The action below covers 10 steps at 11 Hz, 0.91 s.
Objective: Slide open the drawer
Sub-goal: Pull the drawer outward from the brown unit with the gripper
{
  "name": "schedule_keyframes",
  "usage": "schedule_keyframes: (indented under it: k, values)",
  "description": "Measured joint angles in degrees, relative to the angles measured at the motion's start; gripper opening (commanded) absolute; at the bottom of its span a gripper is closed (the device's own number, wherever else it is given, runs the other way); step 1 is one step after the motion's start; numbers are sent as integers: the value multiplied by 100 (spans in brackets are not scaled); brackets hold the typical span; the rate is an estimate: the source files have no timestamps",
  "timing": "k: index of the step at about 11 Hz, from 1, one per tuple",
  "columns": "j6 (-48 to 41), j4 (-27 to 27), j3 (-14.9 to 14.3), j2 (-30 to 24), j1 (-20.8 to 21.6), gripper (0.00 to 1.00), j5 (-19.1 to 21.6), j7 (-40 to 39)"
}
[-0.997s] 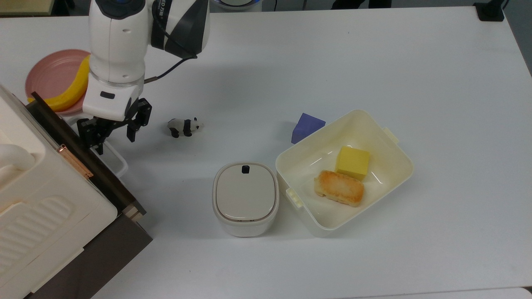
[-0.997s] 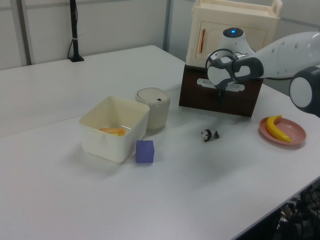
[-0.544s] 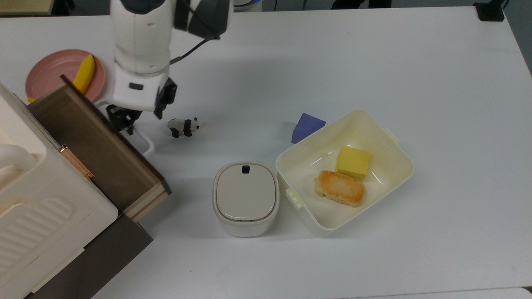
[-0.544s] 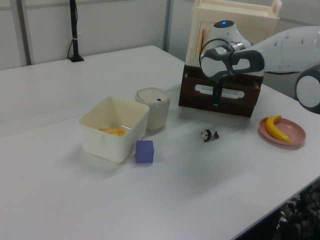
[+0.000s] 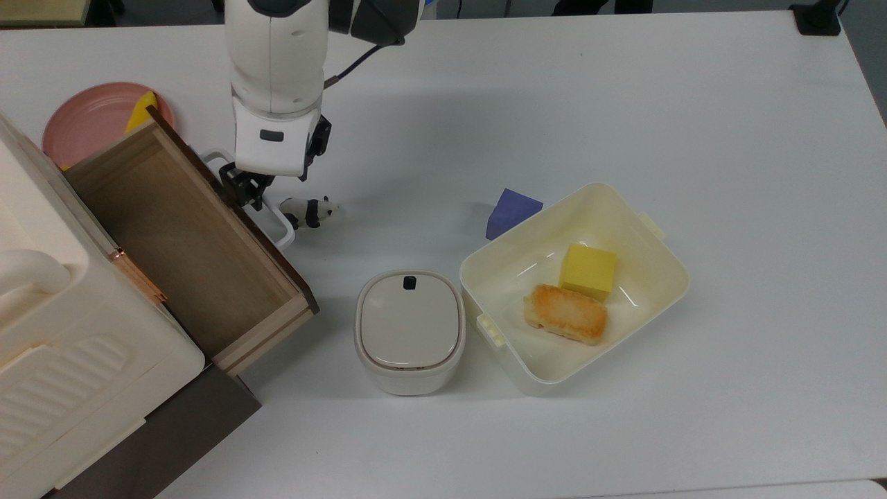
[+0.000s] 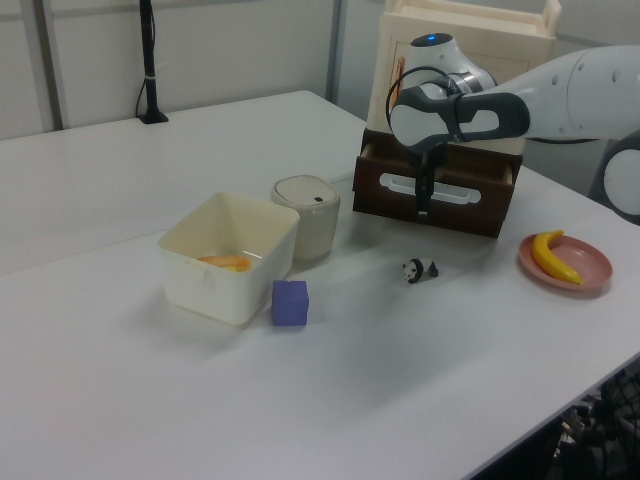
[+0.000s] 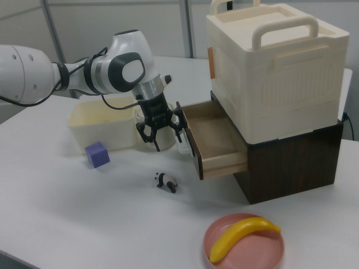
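Observation:
The drawer [image 5: 181, 239] stands pulled well out of the dark cabinet, its light plywood inside bare. In the left view its dark brown front panel [image 6: 490, 205] faces the camera. My gripper [image 5: 267, 187] is at the white loop handle [image 5: 283, 234], open, with one finger [image 5: 240, 190] hooked inside the loop. In the left view the gripper [image 6: 422, 200] hangs straight down in front of the handle [image 6: 455, 193]. In the right view the gripper [image 7: 160, 134] sits just left of the drawer [image 7: 216, 140].
A toy panda [image 5: 308, 210] lies right beside the handle. A lidded cream pot [image 5: 409, 329], a cream lunch box [image 5: 644, 305] with food and a blue cube [image 5: 511, 211] stand further to the top view's right. A pink plate [image 5: 90, 121] with a banana lies behind the drawer.
The drawer has slid from almost shut to wide open. My gripper moved with the handle towards the top view's right, close to the panda.

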Motion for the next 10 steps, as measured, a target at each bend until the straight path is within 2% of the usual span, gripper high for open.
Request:
schedule_keyframes:
  k: [5,6,8,10]
  values:
    - [53,211,69,-181,-105,77,10,144]
    - [155,242,59,-212,-203,82,14,145]
    - [235,380,31,-248,-340,99,57,270]
    - [-130,450,84,-428,-297,100,228,1145]
